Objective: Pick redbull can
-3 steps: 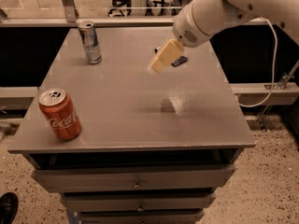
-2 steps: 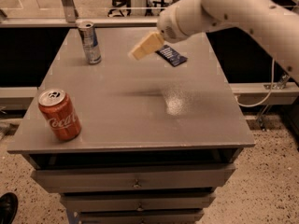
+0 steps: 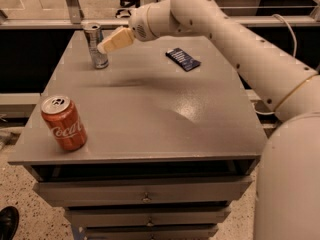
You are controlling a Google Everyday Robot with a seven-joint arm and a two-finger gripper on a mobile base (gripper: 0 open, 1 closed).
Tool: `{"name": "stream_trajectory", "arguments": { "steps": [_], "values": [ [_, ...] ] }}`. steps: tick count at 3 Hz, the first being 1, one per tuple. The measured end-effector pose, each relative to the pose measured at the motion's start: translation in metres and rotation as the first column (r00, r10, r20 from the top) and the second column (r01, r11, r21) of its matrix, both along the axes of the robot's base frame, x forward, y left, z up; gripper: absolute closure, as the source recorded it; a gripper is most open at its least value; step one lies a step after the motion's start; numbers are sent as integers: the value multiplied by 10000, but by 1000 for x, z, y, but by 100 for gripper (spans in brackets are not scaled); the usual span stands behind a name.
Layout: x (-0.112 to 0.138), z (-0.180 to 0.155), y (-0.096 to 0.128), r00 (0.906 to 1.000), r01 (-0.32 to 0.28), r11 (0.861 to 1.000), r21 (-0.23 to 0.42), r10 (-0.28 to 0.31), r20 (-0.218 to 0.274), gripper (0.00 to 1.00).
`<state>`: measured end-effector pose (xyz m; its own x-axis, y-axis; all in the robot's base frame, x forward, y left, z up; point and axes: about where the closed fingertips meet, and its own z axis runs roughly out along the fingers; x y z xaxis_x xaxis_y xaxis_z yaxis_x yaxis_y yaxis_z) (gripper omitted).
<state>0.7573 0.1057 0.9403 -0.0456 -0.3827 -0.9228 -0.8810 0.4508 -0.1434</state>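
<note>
The redbull can (image 3: 95, 45), slim, blue and silver with a silver top, stands upright at the far left of the grey table top (image 3: 150, 109). My gripper (image 3: 106, 46), with cream-coloured fingers, reaches in from the right and its tip sits right at the can's right side, partly in front of it. The white arm stretches across the upper right of the view.
A red Coca-Cola can (image 3: 63, 122) stands upright near the table's front left corner. A small dark blue packet (image 3: 183, 59) lies flat at the far right of the table. Drawers sit below the table top. A dark shoe (image 3: 7, 223) shows on the floor at the lower left.
The gripper has swung left across the back of the table, from above the dark packet to right beside the redbull can. The packet is now uncovered.
</note>
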Motion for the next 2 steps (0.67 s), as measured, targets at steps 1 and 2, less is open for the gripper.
{"name": "stream_trajectory", "arguments": {
  "steps": [1, 2],
  "values": [
    [13, -16, 41, 9982, -539, 9974, 470, 550, -220, 0],
    [22, -29, 65, 9957, -806, 9941, 723, 836, -405, 0]
  ]
}}
